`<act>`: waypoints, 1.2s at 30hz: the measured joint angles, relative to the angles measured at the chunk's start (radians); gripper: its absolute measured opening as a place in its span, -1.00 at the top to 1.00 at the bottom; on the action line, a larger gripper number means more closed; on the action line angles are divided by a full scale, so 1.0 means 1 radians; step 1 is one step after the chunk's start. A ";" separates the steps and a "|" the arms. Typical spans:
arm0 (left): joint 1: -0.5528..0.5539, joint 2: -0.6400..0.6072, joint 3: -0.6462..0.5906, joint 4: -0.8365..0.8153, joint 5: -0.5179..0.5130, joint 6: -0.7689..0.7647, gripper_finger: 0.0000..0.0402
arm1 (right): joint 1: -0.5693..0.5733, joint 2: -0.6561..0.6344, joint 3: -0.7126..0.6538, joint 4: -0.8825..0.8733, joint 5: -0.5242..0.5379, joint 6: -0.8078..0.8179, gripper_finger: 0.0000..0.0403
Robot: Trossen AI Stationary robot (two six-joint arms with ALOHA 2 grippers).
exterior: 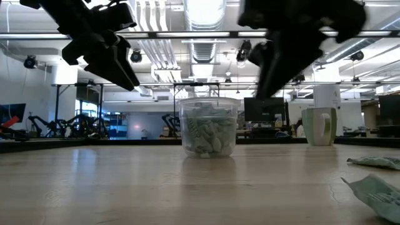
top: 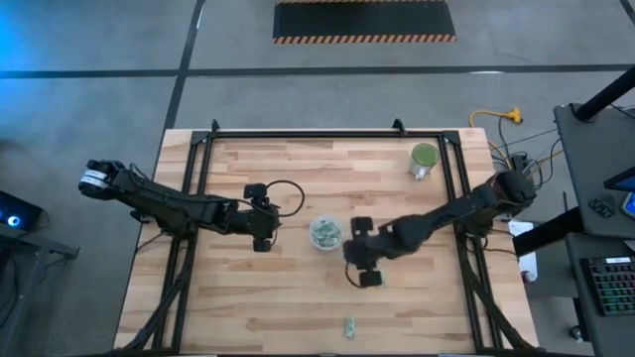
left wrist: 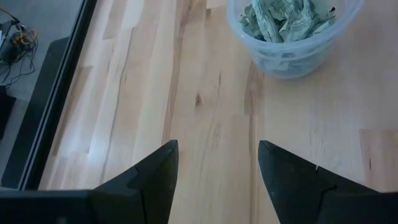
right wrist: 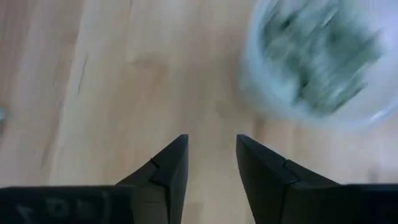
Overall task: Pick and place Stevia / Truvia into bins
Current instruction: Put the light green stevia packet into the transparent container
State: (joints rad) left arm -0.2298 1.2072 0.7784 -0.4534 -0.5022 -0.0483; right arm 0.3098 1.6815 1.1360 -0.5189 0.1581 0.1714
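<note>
The bin, a small round clear plastic cup (top: 325, 233), stands mid-table and holds several pale green and white Stevia packets (left wrist: 283, 22); it also shows in the low view (exterior: 208, 130) and, blurred, in the right wrist view (right wrist: 317, 59). A loose packet (top: 349, 325) lies flat near the table's near edge, and the low view shows two packets (exterior: 375, 161) (exterior: 377, 190) at its right. My left gripper (top: 264, 230) (left wrist: 217, 146) hovers left of the cup, open and empty. My right gripper (top: 363, 260) (right wrist: 212, 138) hovers right of and nearer than the cup, open with a narrower gap, empty.
A green mug with a white handle (top: 424, 159) (exterior: 320, 126) stands near the table's far right corner. A black frame rail (top: 203, 178) runs along the table's left, far and right sides. Bare wood (top: 248, 297) lies on the near left.
</note>
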 joint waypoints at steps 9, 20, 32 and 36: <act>0.000 0.000 0.000 0.010 0.002 0.000 -0.02 | 0.143 -0.009 -0.116 -0.011 0.000 0.262 0.45; 0.000 0.001 0.000 0.055 0.006 0.002 -0.02 | 0.237 -0.011 -0.204 -0.010 0.000 0.466 0.53; 0.000 0.001 0.000 0.073 0.025 0.002 -0.02 | 0.238 -0.011 -0.283 0.056 0.002 0.518 0.56; 0.000 0.001 0.000 0.078 0.025 0.002 -0.02 | 0.237 -0.011 -0.299 0.082 0.005 0.518 0.55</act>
State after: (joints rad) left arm -0.2298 1.2081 0.7784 -0.3750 -0.4769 -0.0460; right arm 0.5472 1.6706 0.8371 -0.4364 0.1635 0.6895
